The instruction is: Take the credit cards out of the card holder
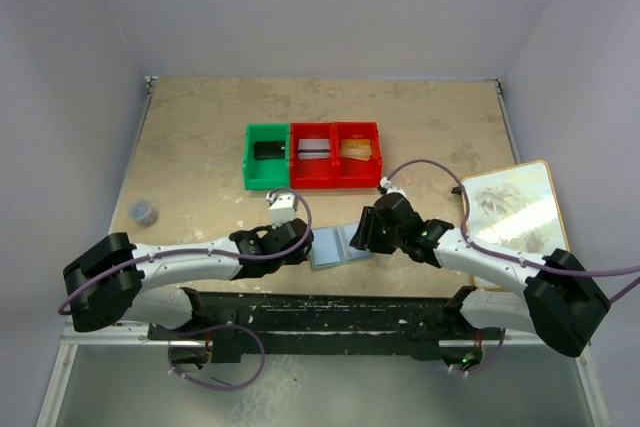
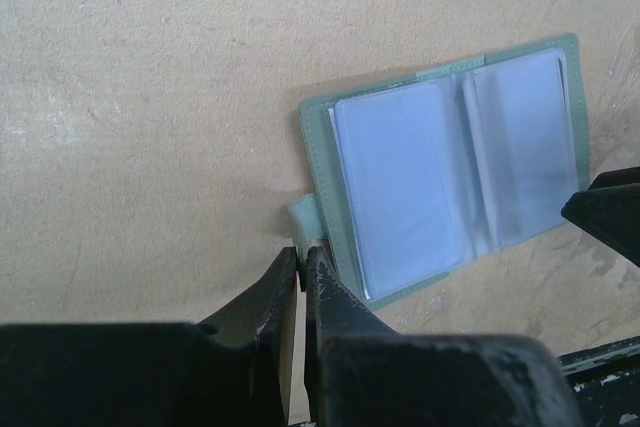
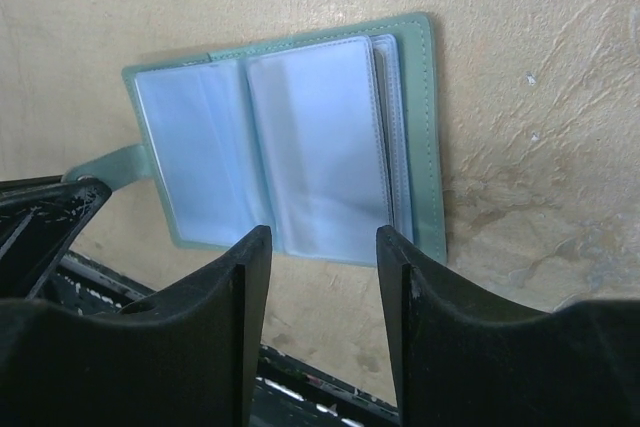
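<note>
The card holder (image 1: 338, 245) lies open and flat on the worktop (image 1: 200, 137), near its front edge, between the two arms. Its clear sleeves face up. They look pale and blank; no card shows plainly in them.

The left end effector (image 2: 302, 265) has its jaws pressed together. Its tips sit at the end of the holder's snap tab (image 2: 303, 217). The tab looks pinched between them.

The right end effector (image 3: 323, 237) stands about half open over the holder's edge, a finger on each side of the middle sleeve, with nothing between the fingers.

Farther back sit a green bin (image 1: 252, 162) and a red double bin (image 1: 335, 179), each compartment holding one small item. A framed board (image 1: 510, 209) lies at the right, and a small grey object (image 1: 145, 211) at the left.
</note>
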Robot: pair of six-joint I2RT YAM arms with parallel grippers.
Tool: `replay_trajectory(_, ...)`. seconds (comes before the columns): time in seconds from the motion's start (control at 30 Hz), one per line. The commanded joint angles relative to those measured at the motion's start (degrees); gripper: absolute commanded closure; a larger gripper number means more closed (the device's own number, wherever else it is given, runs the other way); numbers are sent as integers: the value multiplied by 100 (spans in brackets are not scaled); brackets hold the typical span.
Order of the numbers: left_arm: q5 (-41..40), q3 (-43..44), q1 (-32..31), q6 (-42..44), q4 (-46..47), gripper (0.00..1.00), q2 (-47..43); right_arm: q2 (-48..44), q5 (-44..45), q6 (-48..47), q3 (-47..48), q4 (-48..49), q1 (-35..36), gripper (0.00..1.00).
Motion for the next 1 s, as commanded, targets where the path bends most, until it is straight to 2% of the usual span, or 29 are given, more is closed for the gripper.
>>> replay_trajectory(0.0, -32, 82, -25, 4, 164, 100, -32, 28, 8, -63, -46, 238, 0, 51)
replay_trajectory(0.53, -35, 117, -24, 22, 150, 100, 42, 502, 43, -165, 61, 187, 0, 52)
replay_trajectory(0.97, -30, 125, -20, 31, 174, 100, 116, 351, -518, -276, 180, 640, 3, 53)
